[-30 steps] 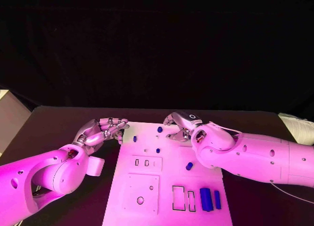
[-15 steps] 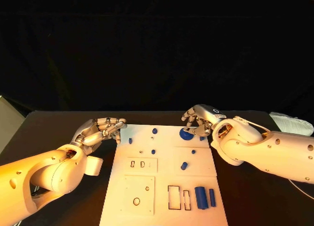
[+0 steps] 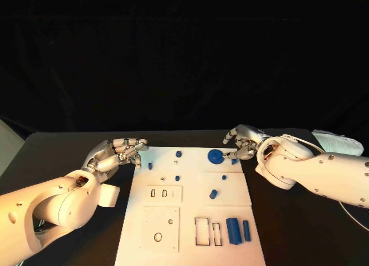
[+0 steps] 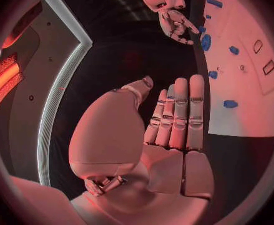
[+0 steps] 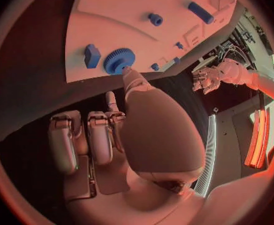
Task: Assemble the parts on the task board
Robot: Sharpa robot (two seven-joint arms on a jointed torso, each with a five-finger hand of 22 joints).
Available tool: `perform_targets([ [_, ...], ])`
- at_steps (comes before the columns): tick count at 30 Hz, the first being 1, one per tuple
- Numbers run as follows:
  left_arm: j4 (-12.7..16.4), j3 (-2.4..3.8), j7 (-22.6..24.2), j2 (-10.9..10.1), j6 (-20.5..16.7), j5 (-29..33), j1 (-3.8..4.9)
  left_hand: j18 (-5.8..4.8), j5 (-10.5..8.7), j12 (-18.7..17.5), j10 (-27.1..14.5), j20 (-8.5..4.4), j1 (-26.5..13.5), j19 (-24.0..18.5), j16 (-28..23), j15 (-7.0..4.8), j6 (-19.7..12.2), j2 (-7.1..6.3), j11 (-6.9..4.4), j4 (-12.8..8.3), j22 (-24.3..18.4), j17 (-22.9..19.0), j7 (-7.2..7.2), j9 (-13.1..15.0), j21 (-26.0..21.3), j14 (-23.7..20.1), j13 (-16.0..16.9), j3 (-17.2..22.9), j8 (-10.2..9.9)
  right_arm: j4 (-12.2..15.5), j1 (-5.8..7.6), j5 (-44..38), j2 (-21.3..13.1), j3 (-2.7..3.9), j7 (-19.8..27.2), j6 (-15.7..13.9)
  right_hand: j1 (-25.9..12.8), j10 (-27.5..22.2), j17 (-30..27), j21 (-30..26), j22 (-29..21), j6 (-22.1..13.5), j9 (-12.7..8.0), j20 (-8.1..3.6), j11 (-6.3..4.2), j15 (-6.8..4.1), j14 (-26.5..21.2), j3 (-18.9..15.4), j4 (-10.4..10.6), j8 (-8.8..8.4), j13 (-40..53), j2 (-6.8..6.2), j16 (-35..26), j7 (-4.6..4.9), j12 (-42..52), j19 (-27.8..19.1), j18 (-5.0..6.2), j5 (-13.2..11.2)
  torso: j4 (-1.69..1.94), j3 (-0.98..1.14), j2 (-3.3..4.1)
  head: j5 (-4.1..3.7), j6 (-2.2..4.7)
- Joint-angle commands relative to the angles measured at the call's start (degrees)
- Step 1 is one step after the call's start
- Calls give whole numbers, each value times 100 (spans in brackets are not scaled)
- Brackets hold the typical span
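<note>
The white task board (image 3: 168,210) lies in the middle of the black table. A blue gear (image 3: 215,156) sits flat near its far right corner, with a small blue block (image 3: 234,161) beside it. My right hand (image 3: 242,144) is at that corner, holding nothing; in the right wrist view its thumb (image 5: 129,80) reaches to the rim of the gear (image 5: 118,60) and its fingers are bent. My left hand (image 3: 117,155) hovers at the board's far left corner, holding nothing, with its fingers (image 4: 177,115) straight and side by side.
Small blue pegs (image 3: 178,153) stand along the board's far half, another blue part (image 3: 213,194) sits mid-board. A blue cylinder (image 3: 232,228) and a blue bar (image 3: 247,230) lie near the front right, beside rectangular slots (image 3: 203,231). A white pad (image 3: 338,141) lies at the far right.
My right hand has drawn back to the right, to the far right corner of the board, leaving the blue gear uncovered on it. The left hand has stayed put.
</note>
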Motion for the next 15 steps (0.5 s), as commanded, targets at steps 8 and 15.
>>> perform_targets([
  [8,-13,4,43,17,148,14,10,83,18,-3,-23,-3,5,-52,34,-8,-36,35,-1,13,9,-8,-17,8,30,-29,-7,33,-32,-189,-56,176,269,1,-172,366,-78,514,1214,20,1505,-26,-12,53,25,57,549,-3,-6,94,1383,30,67,-3,102,600,-79,42,16,-19,13,-1,-59],
  [15,-15,4,38,12,147,9,11,83,18,-3,-23,-3,5,-52,34,-8,-36,35,-1,13,9,-8,-17,8,30,-29,-7,33,-32,-257,-94,207,390,1,-206,316,-83,535,1227,20,1505,36,-15,56,16,54,550,47,-12,158,1407,71,72,-15,115,600,-79,104,23,-11,21,10,-71],
])
